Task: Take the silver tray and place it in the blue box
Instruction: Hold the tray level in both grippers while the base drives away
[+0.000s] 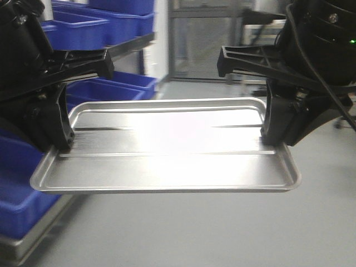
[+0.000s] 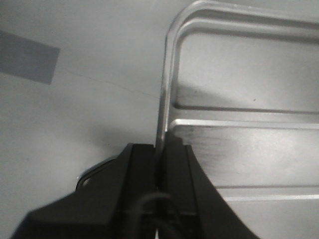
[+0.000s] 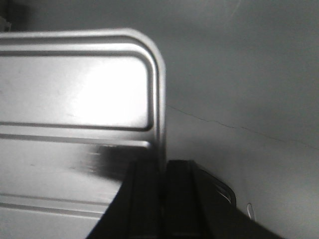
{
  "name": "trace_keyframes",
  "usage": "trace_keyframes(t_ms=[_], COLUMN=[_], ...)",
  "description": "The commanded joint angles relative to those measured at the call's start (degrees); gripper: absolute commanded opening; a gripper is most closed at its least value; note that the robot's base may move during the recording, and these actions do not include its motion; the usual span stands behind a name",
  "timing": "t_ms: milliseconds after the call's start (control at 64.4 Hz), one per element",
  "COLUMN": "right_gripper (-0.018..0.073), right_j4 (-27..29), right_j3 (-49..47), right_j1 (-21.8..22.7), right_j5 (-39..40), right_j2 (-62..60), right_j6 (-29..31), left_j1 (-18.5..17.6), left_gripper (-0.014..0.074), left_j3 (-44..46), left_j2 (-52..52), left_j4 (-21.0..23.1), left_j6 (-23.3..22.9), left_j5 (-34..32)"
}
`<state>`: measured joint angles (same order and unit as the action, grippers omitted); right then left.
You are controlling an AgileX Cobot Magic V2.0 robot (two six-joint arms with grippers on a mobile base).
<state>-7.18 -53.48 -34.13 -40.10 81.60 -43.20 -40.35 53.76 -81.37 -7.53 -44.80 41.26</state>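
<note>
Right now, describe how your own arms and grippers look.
Both are matte black. The left gripper and right gripper have thick flat-faced fingers below angular brackets. A black cable runs across the right arm, which shows a small green light. No markings visible.

Ridged silver tray — black left hand, black right hand — blue bins.

Our left pincer and right pincer clamp opposite short rims of the silver tray, both wrists level.
</note>
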Motion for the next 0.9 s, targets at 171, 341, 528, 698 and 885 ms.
trace_keyframes(t_ms=[171,341,528,698,885], right_gripper=[0.0057,0.0057,0.0057,0.0057,0.0057], right_j4=[-2.7,-2.7,-2.7,-2.7,-2.7], right_j3=[-1.1,-1.1,-1.1,-1.1,-1.1], right_j1=[0.3,0.3,0.3,0.3,0.3], right_j5=[-0.7,-0.7,-0.7,-0.7,-0.7], right_j2=[-2.3,-2.3,-2.3,-2.3,-2.3], right_j6=[0.1,0.1,0.1,0.1,0.1], left_j1=[0.0,0.0,0.0,0.0,0.0], left_gripper=[-0.0104,-0.0104,-0.0104,-0.0104,-0.0104], left_j3=[1.2,1.2,1.2,1.2,1.2], left_j2=[1.6,1.6,1.6,1.6,1.6], left_j4=[-2.2,-2.2,-2.2,-2.2,-2.2], left_j6=[-0.8,-0.8,-0.8,-0.8,-0.8], left_j5=[0.1,0.1,0.1,0.1,0.1])
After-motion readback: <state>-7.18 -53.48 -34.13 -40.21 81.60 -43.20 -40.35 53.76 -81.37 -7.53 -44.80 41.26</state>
